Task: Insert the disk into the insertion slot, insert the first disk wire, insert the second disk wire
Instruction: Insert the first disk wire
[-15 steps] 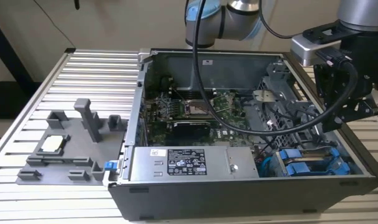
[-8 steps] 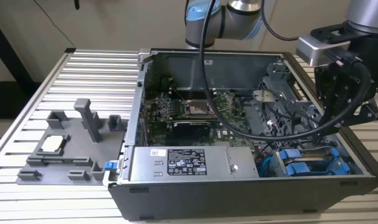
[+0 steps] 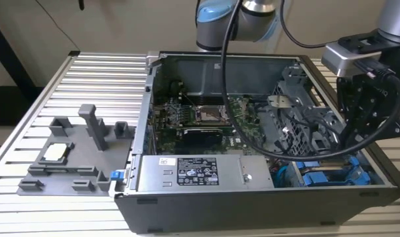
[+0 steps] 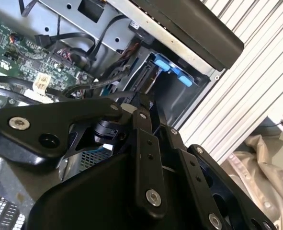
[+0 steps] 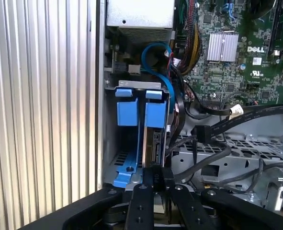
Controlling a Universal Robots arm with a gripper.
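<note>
The disk (image 5: 155, 143) stands edge-on in its bright blue frame, whose end tabs (image 5: 155, 114) are deep in the insertion slot (image 5: 111, 143) of the grey drive cage. My gripper (image 5: 153, 176) is at the disk's near end with its fingers together and the tips against that end. In the second wrist view the gripper (image 4: 142, 101) points at the same blue tabs (image 4: 172, 68). In the exterior view the gripper (image 3: 350, 148) reaches down into the case's corner bay above the blue frames (image 3: 326, 176). Loose black wires (image 5: 218, 125) lie beside the cage.
The open computer case (image 3: 253, 207) lies on a ribbed aluminium table (image 3: 95, 74). A silver labelled power-supply box (image 3: 198, 173) is beside the bay, with the motherboard (image 3: 200, 123) behind it. A grey fixture plate (image 3: 68, 158) lies at the exterior view's left. A blue cable (image 5: 155, 62) loops above the slot.
</note>
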